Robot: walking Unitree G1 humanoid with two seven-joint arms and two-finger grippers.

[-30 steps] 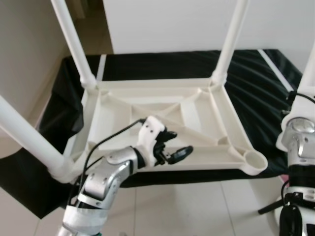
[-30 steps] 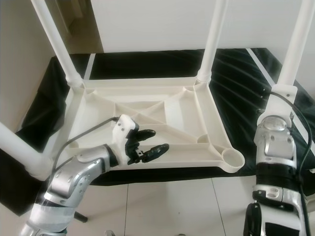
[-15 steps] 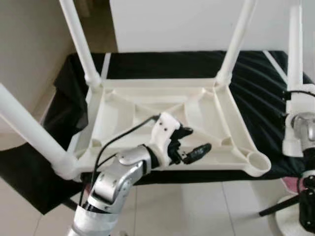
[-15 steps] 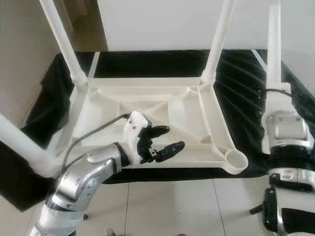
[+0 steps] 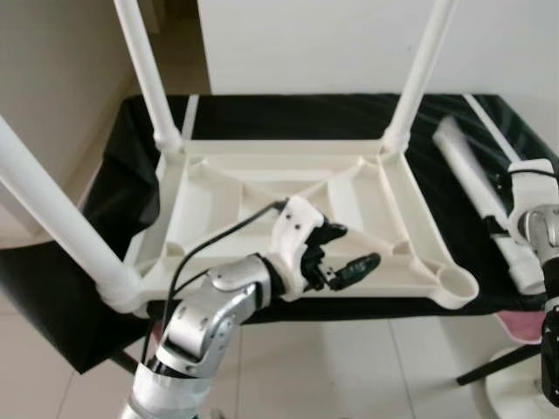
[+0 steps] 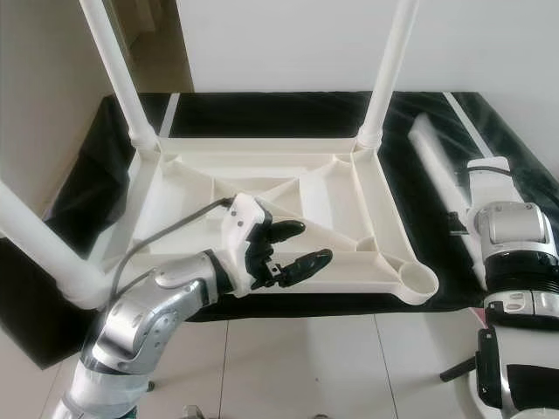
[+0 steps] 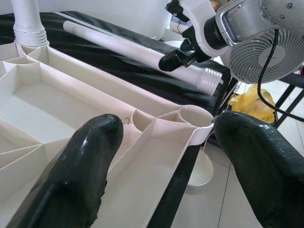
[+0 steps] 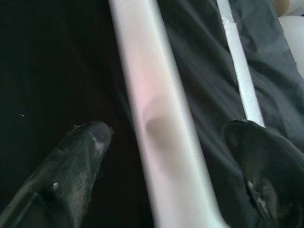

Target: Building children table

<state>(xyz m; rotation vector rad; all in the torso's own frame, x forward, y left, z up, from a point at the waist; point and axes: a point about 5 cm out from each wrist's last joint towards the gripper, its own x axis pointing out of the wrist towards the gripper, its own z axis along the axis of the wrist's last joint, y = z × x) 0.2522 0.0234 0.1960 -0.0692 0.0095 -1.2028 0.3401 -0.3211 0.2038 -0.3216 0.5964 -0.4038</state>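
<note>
4th leg (image 6: 441,179) now lies flat on the black cloth (image 6: 288,109) beside the upturned tabletop (image 6: 279,201), right gripper (image 8: 166,156) fingers apart astride it, left gripper (image 6: 293,249) open, so corner socket (image 6: 419,281) is unfilled.

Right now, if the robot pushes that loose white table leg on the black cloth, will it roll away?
Probably a little. The loose leg is a smooth round tube lying flat, so a sideways nudge could roll it, though the wrinkly black cloth may slow it. It looks like stiff, hollow plastic, so likely light. The right gripper straddles it, fingers open.
</note>
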